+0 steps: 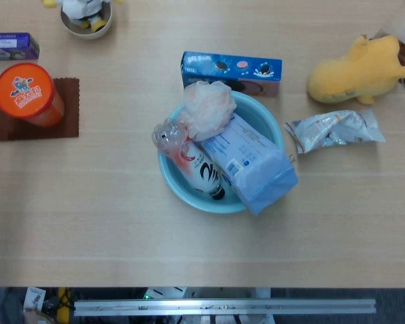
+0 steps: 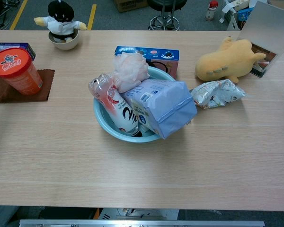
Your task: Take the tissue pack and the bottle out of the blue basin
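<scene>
A light blue basin [image 1: 177, 187] [image 2: 102, 124] sits mid-table. In it a pale blue tissue pack [image 1: 251, 162] [image 2: 164, 107] lies slanted, its lower right end sticking out over the rim. A clear bottle [image 1: 189, 155] [image 2: 116, 106] with a red, white and black label lies to the left of the pack, its top end over the basin's left rim. A pink mesh bath puff [image 1: 207, 106] [image 2: 129, 70] rests on the back of the basin. Neither hand shows in either view.
A blue cookie box [image 1: 232, 71] [image 2: 146, 55] lies just behind the basin. A silver snack bag [image 1: 334, 130] [image 2: 216, 93] and a yellow plush toy [image 1: 359, 69] [image 2: 225, 60] are to the right. An orange canister [image 1: 28, 94] [image 2: 14, 70] stands on a brown mat at left.
</scene>
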`<action>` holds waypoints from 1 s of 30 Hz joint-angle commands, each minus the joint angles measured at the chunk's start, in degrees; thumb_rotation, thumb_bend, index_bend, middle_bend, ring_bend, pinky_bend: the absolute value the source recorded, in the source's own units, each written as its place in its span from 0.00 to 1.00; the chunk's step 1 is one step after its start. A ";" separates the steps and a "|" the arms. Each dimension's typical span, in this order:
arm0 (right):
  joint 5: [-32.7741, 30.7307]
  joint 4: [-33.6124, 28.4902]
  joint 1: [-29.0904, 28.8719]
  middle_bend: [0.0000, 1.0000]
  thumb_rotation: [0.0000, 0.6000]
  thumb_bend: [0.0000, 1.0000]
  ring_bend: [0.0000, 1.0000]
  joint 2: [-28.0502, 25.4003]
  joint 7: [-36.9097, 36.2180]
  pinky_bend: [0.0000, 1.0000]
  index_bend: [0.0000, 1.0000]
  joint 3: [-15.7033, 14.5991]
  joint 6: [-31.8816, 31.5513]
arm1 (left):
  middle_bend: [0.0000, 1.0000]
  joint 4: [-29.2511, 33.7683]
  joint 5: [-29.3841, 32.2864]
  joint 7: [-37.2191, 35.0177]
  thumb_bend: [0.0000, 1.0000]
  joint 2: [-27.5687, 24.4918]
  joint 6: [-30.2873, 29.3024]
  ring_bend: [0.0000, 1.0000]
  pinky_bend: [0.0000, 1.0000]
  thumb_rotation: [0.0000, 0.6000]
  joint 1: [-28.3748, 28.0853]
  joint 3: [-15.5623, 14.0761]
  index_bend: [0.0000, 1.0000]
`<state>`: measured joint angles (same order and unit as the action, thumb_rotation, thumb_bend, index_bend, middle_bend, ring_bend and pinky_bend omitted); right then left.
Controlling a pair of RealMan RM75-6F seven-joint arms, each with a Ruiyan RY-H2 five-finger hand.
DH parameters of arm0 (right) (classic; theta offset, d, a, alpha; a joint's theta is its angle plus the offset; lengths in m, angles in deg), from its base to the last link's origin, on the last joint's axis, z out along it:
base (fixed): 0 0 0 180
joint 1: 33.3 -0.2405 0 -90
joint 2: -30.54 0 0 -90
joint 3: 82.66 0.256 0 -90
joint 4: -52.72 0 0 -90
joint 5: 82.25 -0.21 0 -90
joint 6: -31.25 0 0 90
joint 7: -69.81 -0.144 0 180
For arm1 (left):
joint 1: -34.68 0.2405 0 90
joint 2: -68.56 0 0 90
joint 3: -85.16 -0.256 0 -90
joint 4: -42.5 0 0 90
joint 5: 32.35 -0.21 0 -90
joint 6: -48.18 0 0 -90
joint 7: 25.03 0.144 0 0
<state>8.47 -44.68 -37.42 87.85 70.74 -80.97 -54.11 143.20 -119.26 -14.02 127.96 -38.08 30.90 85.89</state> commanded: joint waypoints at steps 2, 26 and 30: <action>0.41 0.19 -0.05 0.21 1.00 0.22 0.11 -0.01 -0.25 0.20 0.11 -0.20 0.04 | 0.16 -0.07 0.10 -0.02 0.32 0.05 0.00 0.12 0.10 1.00 0.12 -0.07 0.18; 13.30 -7.42 -9.04 0.14 1.00 0.00 0.10 -1.78 5.70 0.20 0.04 -2.90 10.98 | 0.16 0.92 -0.10 -1.90 0.32 -1.30 -1.07 0.12 0.10 1.00 1.50 -0.59 0.18; 11.96 -10.72 -12.48 0.08 1.00 0.00 0.06 -0.46 9.86 0.21 0.00 -2.44 17.75 | 0.16 0.88 0.21 -3.04 0.32 -1.53 -1.16 0.12 0.10 1.00 1.85 -0.67 0.18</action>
<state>21.10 -52.97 -47.32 86.39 77.62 -83.67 -40.54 144.11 -119.13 -16.74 126.50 -39.21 32.63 85.25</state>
